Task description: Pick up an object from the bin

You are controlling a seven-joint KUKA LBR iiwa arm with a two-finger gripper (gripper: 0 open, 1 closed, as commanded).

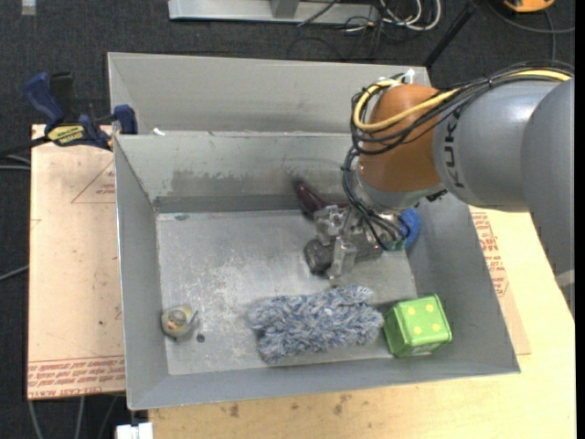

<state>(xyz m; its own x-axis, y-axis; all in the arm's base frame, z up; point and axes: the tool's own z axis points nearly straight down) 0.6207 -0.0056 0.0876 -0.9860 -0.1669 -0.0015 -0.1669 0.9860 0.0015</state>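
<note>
My gripper (pixel 338 245) hangs low in the middle right of the bin, under the arm's orange cover. A small dark grey lump (pixel 316 258) lies right against its left side; whether it is held I cannot tell. Just below the gripper lies a fluffy grey-blue cloth (pixel 313 324) along the bin's front. A dark maroon, elongated thing (pixel 305 194) rests by the back wall, up and left of the gripper. A blue thing (pixel 409 229) peeks out to the gripper's right, partly hidden by the arm.
A green foam die (pixel 418 326) with yellow dots sits in the front right corner. A small round grey-and-yellow thing (pixel 177 320) lies in the front left. The arm covers the bin's back right part.
</note>
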